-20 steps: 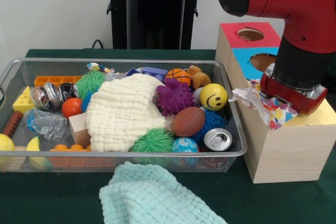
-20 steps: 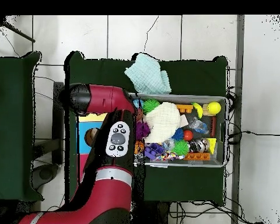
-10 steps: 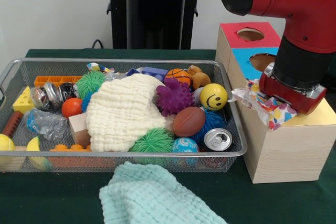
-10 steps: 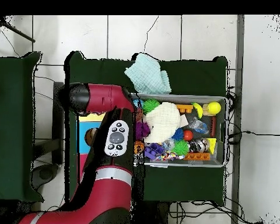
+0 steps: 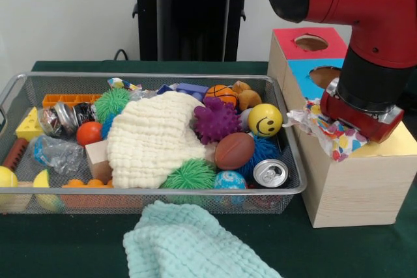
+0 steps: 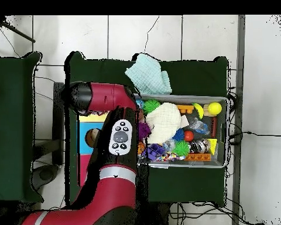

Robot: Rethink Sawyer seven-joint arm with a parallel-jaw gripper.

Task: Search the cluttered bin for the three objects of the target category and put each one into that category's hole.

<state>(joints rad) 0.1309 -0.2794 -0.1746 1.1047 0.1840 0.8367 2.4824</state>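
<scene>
The red arm (image 5: pixel 365 24) has shifted a tiny bit since a second ago; the rest has not moved. The pincer (image 5: pixel 329 122) is hidden under the arm over the wooden box (image 5: pixel 352 180), so I cannot tell how wide it is. A crinkly, spotty wrapper (image 5: pixel 322 131) pokes out beside it. The wire bin (image 5: pixel 150 196) holds a bumpy cream cloth (image 5: pixel 156 138), spiky balls and a shiny can (image 5: pixel 270 172).
</scene>
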